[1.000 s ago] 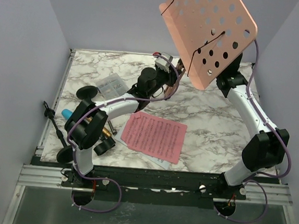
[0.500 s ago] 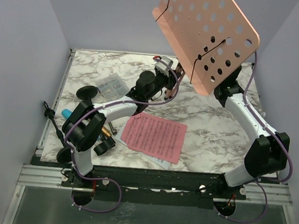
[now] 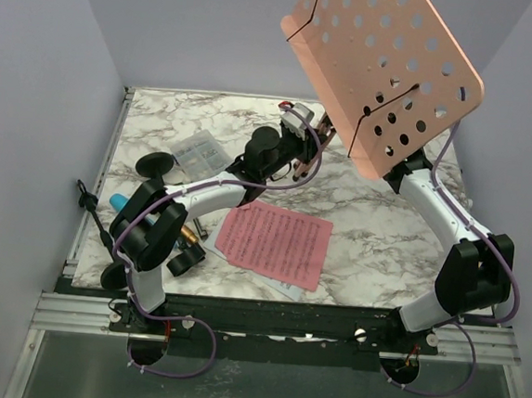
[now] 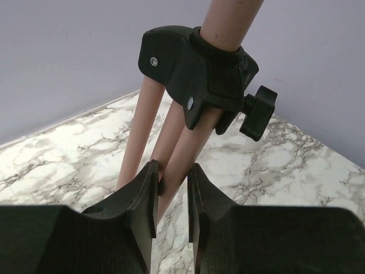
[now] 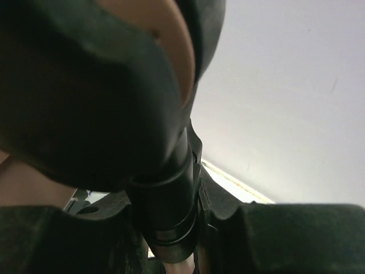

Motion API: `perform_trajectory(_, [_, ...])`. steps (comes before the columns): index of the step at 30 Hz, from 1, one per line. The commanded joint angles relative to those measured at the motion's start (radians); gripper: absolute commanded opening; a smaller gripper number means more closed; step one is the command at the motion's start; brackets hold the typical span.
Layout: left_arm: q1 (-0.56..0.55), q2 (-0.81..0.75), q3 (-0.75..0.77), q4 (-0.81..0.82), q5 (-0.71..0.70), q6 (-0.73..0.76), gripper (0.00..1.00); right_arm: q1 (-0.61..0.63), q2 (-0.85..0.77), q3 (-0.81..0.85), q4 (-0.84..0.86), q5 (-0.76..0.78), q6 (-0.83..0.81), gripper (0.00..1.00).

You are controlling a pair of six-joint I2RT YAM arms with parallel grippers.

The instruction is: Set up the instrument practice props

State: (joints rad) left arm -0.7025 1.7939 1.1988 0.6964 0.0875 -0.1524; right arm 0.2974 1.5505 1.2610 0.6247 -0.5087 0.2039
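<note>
The pink perforated music rack (image 3: 389,75) is held high over the back of the table, tilted. My right gripper (image 3: 403,166) sits just under it and is shut on the stand's black collar (image 5: 168,194). My left gripper (image 3: 301,144) is at the folded pink tripod legs (image 4: 177,148) below the black clamp with a knob (image 4: 202,74); its jaws are closed on one leg. A pink sheet-music page (image 3: 276,240) lies on a white page (image 3: 286,288) at the front centre. The blue microphone (image 3: 117,202), gold microphone (image 3: 189,237) and two round-based mounts (image 3: 155,163) (image 3: 115,274) lie at the left.
A small clear compartment box (image 3: 198,153) lies at the left rear. The marble table (image 3: 375,227) has purple walls close on three sides. A thin black mic arm (image 3: 96,221) lies along the left edge.
The rack has swung right and a little higher with my right gripper. My left gripper has shifted slightly forward, staying at the tripod legs.
</note>
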Motion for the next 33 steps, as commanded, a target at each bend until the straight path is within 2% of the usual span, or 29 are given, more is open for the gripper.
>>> perform_trajectory(1, [-0.007, 0.009, 0.066, -0.224, 0.074, -0.125, 0.0, 0.028, -0.006, 0.039, 0.003, -0.05, -0.002, 0.0])
perform_trajectory(4, [0.006, 0.016, 0.121, -0.305, 0.104, -0.197, 0.02, 0.027, -0.023, 0.032, 0.007, 0.026, 0.053, 0.0])
perform_trajectory(8, [0.008, 0.018, 0.139, -0.333, 0.1, -0.256, 0.37, 0.029, -0.036, 0.049, -0.054, 0.046, 0.025, 0.0])
perform_trajectory(9, [0.008, 0.02, 0.147, -0.341, 0.093, -0.268, 0.44, 0.029, -0.037, 0.063, -0.079, 0.064, 0.021, 0.0])
perform_trajectory(11, [0.008, 0.023, 0.153, -0.349, 0.07, -0.278, 0.51, 0.029, -0.039, 0.088, -0.125, 0.09, 0.026, 0.0])
perform_trajectory(15, [0.006, 0.045, 0.16, -0.351, 0.036, -0.277, 0.55, 0.029, -0.005, 0.174, -0.22, 0.07, 0.045, 0.0])
perform_trajectory(18, [-0.002, 0.061, 0.159, -0.35, -0.01, -0.266, 0.61, 0.031, 0.017, 0.218, -0.255, 0.047, 0.044, 0.0])
perform_trajectory(24, [-0.003, 0.104, 0.182, -0.356, -0.074, -0.267, 0.58, 0.04, 0.008, 0.224, -0.217, 0.048, 0.016, 0.0])
perform_trajectory(27, [-0.002, 0.13, 0.215, -0.383, -0.123, -0.274, 0.47, 0.051, -0.013, 0.179, -0.13, 0.074, -0.02, 0.0])
perform_trajectory(33, [-0.002, 0.153, 0.272, -0.438, -0.12, -0.265, 0.22, 0.051, -0.024, 0.191, -0.039, 0.161, -0.101, 0.0])
